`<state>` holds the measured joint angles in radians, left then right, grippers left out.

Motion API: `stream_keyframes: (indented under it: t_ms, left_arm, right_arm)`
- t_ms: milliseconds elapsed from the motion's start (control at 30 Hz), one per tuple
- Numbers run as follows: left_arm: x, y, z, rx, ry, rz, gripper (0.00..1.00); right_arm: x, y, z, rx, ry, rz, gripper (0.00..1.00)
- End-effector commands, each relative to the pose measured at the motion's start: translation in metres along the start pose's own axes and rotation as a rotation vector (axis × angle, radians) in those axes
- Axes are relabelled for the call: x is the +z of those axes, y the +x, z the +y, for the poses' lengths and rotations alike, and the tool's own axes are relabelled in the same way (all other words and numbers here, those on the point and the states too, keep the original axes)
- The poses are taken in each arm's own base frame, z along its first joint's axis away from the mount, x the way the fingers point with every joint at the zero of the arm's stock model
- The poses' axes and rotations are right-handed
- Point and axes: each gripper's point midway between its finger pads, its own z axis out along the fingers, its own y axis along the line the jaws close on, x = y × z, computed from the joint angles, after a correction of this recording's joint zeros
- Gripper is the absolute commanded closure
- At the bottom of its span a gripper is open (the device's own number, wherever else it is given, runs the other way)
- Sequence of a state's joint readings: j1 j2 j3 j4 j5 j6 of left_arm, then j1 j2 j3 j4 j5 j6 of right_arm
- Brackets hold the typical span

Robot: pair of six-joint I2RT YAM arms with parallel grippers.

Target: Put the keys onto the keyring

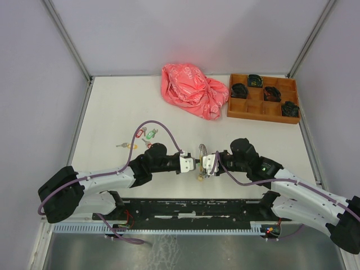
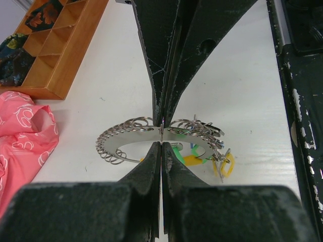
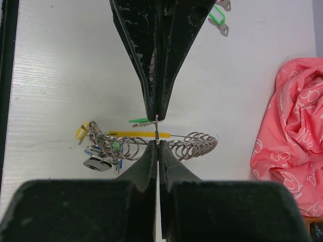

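Observation:
The keyring is a loop of silver coils with a yellow band, carrying a bunch of tagged keys at one end. It hangs between my two grippers near the table's front. My right gripper is shut on a thin ring of the keyring. My left gripper faces it tip to tip, shut on the same thin metal piece, with a green-tagged key at its tip. Loose keys with green, red and yellow tags lie on the table behind the left arm.
A crumpled pink bag lies at the back centre. A wooden compartment tray with small black bundles stands at the back right. A black bar runs along the front edge between the arm bases.

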<state>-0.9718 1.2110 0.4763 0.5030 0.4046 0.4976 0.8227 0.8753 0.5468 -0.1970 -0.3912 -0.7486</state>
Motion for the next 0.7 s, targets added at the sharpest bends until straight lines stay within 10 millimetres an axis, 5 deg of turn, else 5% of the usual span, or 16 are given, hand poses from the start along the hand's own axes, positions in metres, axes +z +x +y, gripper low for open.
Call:
stream_keyframes:
  t_ms: [0, 667]
  left_arm:
    - [0.002, -0.024, 0.001, -0.003, 0.016, -0.082, 0.97]
    - [0.009, -0.026, -0.008, -0.043, 0.057, -0.117, 0.97]
  right_arm:
    - [-0.001, -0.023, -0.015, -0.039, 0.041, -0.078, 0.99]
    - [0.001, -0.034, -0.013, -0.027, 0.028, -0.14, 0.99]
